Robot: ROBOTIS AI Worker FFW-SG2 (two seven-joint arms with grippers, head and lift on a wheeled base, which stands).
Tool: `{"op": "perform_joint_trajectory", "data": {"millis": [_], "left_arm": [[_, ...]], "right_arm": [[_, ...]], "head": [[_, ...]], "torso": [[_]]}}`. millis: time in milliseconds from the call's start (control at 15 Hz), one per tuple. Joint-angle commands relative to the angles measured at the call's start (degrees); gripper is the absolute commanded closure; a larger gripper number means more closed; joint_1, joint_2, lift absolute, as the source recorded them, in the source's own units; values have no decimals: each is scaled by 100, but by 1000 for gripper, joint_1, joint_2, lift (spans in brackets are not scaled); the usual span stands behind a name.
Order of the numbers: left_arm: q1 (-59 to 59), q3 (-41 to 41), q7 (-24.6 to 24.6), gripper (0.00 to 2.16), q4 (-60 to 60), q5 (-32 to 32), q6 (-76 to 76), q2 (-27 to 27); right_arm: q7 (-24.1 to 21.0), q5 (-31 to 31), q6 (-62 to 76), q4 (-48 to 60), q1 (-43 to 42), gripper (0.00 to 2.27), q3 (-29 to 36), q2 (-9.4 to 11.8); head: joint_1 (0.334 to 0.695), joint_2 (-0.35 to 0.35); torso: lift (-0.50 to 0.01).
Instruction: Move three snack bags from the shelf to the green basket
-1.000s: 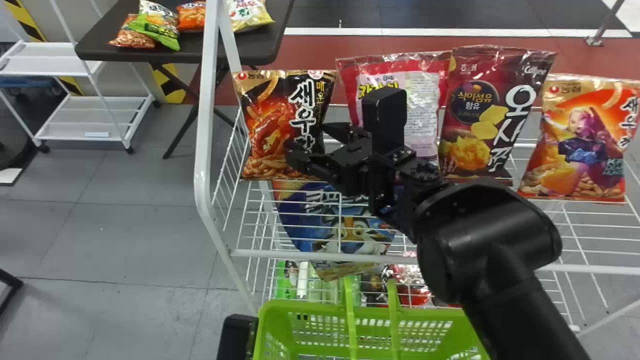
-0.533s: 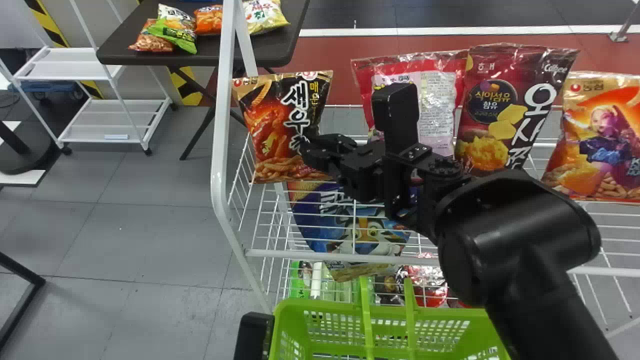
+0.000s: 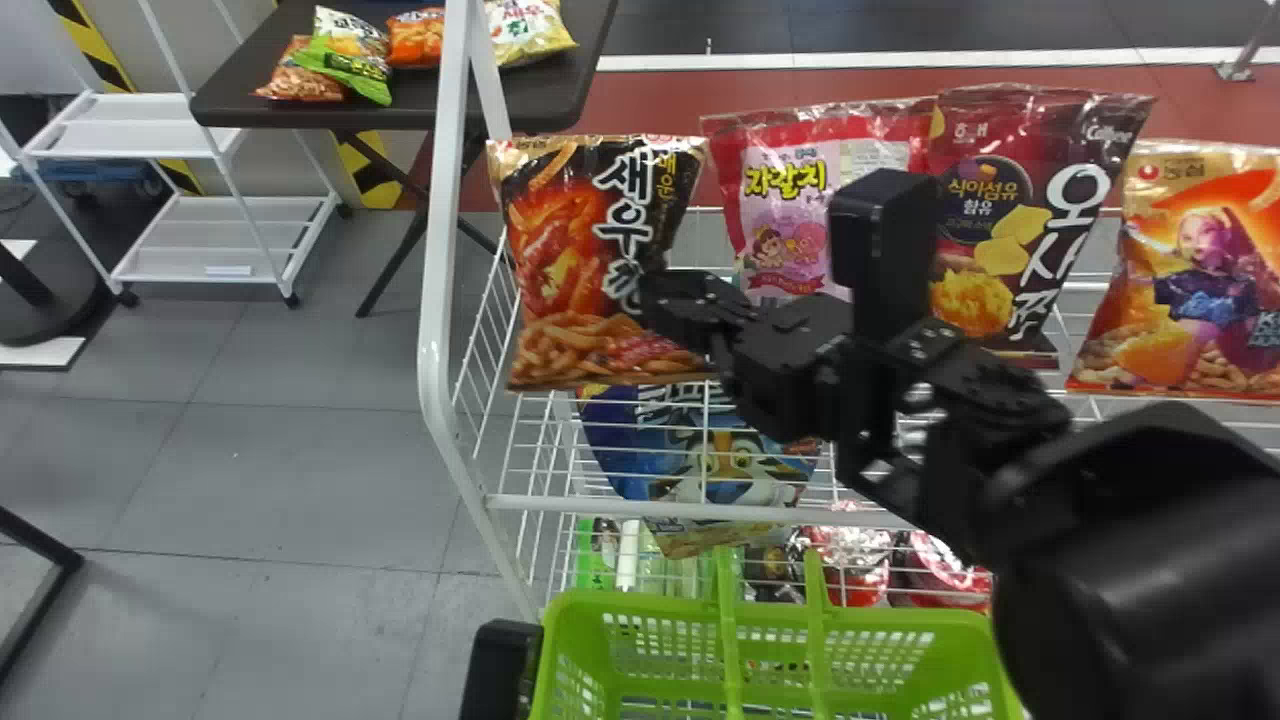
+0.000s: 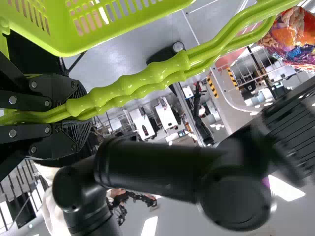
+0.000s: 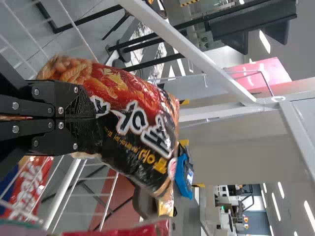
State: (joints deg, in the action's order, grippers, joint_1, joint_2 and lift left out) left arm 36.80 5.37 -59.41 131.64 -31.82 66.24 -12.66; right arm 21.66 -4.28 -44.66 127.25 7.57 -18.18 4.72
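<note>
Sideways, right hand (image 3: 660, 302) on bag (image 3: 568, 262)

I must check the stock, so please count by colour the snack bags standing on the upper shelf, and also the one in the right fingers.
Black and orange bag, in the right fingers: 1
Pink bag: 1
Dark red bag: 1
Orange bag: 1
Total: 4

Upper shelf (image 3: 620, 507): three snack bags (image 3: 1010, 240) in a row, right of its left edge. Fourth bag (image 3: 600, 260) left of them, in right gripper (image 3: 665, 305), near that edge. Pouch (image 3: 710, 460) beneath the shelf's left part. Basket (image 3: 660, 605) before the front edge. Behind, leftward: table (image 3: 400, 110), packets (image 3: 415, 38) on it; cart (image 3: 150, 135) at table's left.
</note>
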Motion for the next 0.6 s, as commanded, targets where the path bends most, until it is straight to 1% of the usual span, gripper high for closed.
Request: {"op": "perform_joint_trajectory", "data": {"millis": [0,67,133,267,333,400,467,533], "left_arm": [[-23,34,0,1700,11,9,0,-9],[-41,43,0,1700,11,9,0,0],[-50,69,9,1700,-6,26,0,9],[-67,104,18,1700,-6,79,0,53],[-67,104,18,1700,-6,106,0,88],[-67,95,26,1700,-6,106,0,105],[-67,95,35,1700,2,158,0,123],[-85,104,44,1700,2,202,0,141]], "right_arm": [[5,-55,-435,1083,737,2240,438,398],[14,-99,-452,1522,1133,2240,745,565],[14,-187,-593,1927,1484,2240,1062,705],[75,-679,-751,2498,2056,2240,1862,960],[163,-916,-856,2744,2337,2240,2310,1048],[225,-1075,-979,2920,2539,2240,2670,1083],[357,-1215,-1085,3069,2785,2240,3083,1092],[488,-1426,-1138,3157,2979,2240,3496,1092]], "head": [[695,24],[695,-4],[695,-84],[695,-173],[695,-223],[695,-272],[695,-348],[695,-350]], "torso": [[-47],[-47],[-47],[-47],[-47],[-47],[-47],[-47]]}}
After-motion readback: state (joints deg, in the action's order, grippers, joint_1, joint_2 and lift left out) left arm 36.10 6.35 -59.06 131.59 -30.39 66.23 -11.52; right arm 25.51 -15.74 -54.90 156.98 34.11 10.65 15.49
